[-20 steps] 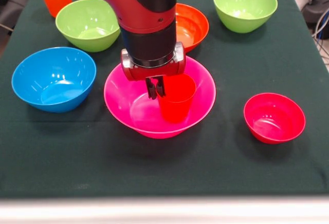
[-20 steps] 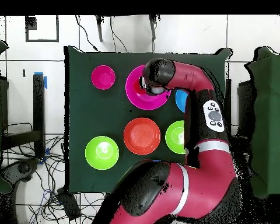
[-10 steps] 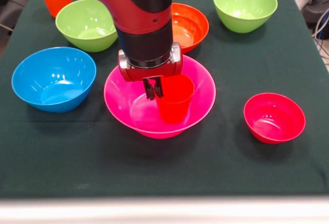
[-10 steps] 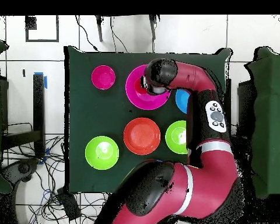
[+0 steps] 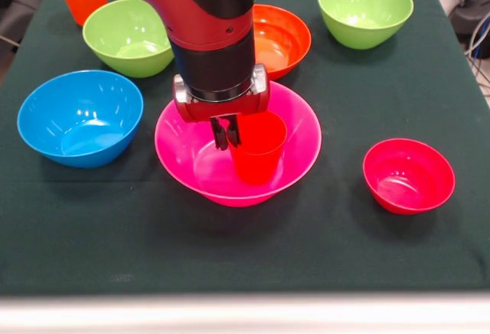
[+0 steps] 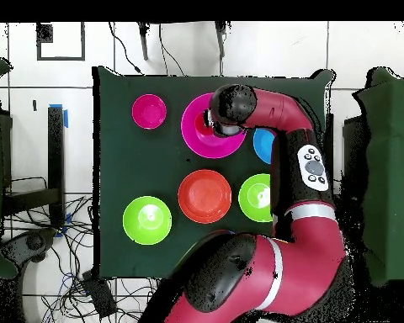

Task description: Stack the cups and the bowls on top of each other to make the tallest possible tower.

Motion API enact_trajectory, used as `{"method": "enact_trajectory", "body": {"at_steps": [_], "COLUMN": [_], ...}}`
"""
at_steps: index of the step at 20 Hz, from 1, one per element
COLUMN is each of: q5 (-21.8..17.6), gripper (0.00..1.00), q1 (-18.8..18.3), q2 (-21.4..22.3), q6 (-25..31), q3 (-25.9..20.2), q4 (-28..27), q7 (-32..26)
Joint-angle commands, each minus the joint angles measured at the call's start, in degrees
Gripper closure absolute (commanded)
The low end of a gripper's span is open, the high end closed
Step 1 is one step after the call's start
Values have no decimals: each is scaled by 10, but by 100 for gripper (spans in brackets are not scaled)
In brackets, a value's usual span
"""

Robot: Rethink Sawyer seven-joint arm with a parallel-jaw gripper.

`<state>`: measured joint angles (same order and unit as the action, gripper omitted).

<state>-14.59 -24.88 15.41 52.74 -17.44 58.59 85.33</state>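
Note:
The large pink bowl (image 5: 191, 162) sits mid-table; it also shows in the overhead view (image 6: 195, 139). A red cup (image 5: 260, 154) stands upright inside it. My gripper (image 5: 226, 141) comes straight down and is shut on the cup's left rim, one finger inside and one outside. Around it stand a light blue bowl (image 5: 80, 116), two lime green bowls (image 5: 130, 35) (image 5: 365, 8), an orange bowl (image 5: 285, 39) and a small red bowl (image 5: 408, 175). An orange cup (image 5: 83, 6) shows partly at the far left corner. In the overhead view the arm partly hides the gripper and cup.
The dark green table cloth (image 5: 337, 242) covers the table, with its front edge near the bottom of the front view. The arm's thick red and black body (image 5: 207, 12) hangs over the table's middle and hides part of the orange bowl.
My gripper and the red cup have shifted slightly left within the pink bowl. The bowls have not moved.

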Motion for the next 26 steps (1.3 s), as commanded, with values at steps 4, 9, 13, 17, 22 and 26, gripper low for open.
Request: {"method": "enact_trajectory", "body": {"at_steps": [4, 9, 13, 17, 22, 26], "q5": [-76, -82, -87, -92, -93, -99], "gripper": [100, 100, 100, 100, 100, 0], "q1": [-20, -23, -26, -31, -35, -34], "q2": [-21, -21, -20, -23, -25, -24], "q6": [52, 61, 66, 65, 65, 66], "q3": [-44, -46, -46, -49, -51, -47], "q4": [33, 29, 24, 23, 24, 26], "q7": [-221, -228, -235, -240, -235, -236]}}
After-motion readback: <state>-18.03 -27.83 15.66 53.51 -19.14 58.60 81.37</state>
